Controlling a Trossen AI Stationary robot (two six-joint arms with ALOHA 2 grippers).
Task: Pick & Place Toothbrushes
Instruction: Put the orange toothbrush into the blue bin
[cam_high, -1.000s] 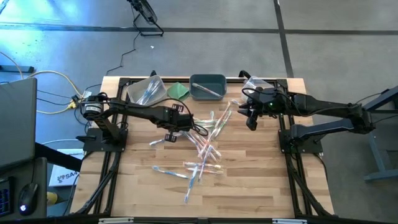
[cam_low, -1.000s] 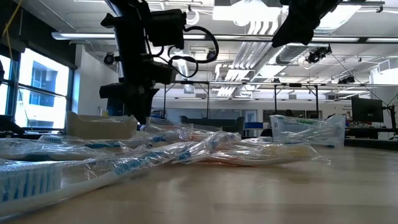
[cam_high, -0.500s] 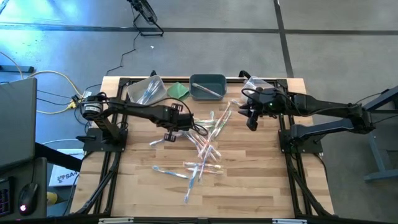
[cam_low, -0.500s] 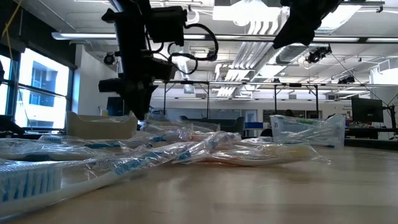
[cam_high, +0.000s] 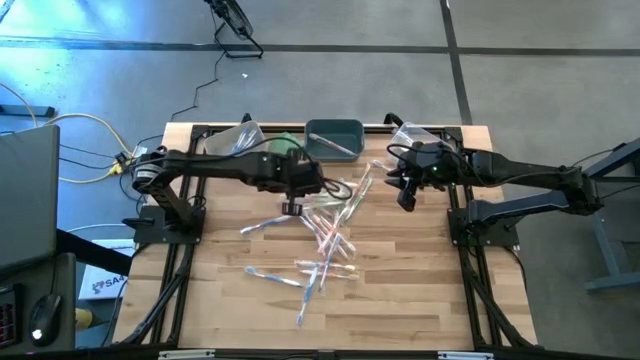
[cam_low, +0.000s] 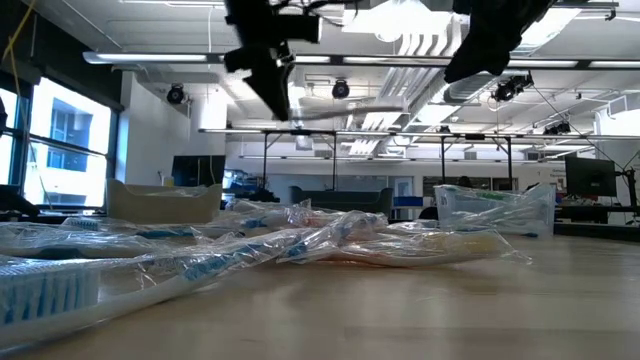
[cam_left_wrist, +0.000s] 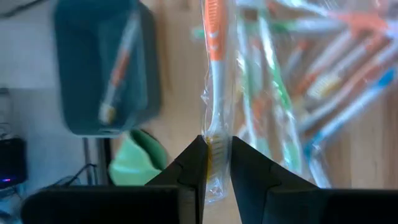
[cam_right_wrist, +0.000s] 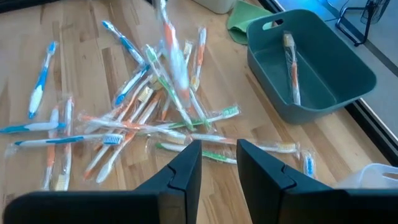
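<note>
Many wrapped toothbrushes (cam_high: 325, 240) lie in a loose pile on the wooden table, also seen in the right wrist view (cam_right_wrist: 143, 118). My left gripper (cam_left_wrist: 216, 149) hangs high over the pile's far part (cam_high: 293, 205), shut on one orange toothbrush (cam_left_wrist: 214, 56) in its clear wrapper. A teal bin (cam_high: 334, 140) at the far edge holds one toothbrush (cam_right_wrist: 291, 68) lying on its floor. My right gripper (cam_right_wrist: 217, 162) hovers open at the far right (cam_high: 405, 195), with nothing between its fingers. My left gripper pinches the orange toothbrush's bristle end (cam_left_wrist: 216, 140), wrapper and all, between its two fingers. The fingers slant down from above, and the handle runs on ahead of them. The toothbrush (cam_low: 340, 104) is lifted clear of the pile and the table.
A folded green cloth (cam_high: 288, 147) lies left of the teal bin. Clear bins stand at the far left (cam_high: 235, 145) and far right (cam_high: 412, 134). Bare wood shows along the near edge (cam_high: 400, 310).
My left gripper has risen from the pile's far-left part and drawn a little toward the teal bin, still shut. The orange toothbrush has come up with it and now hangs clear of the other toothbrushes.
</note>
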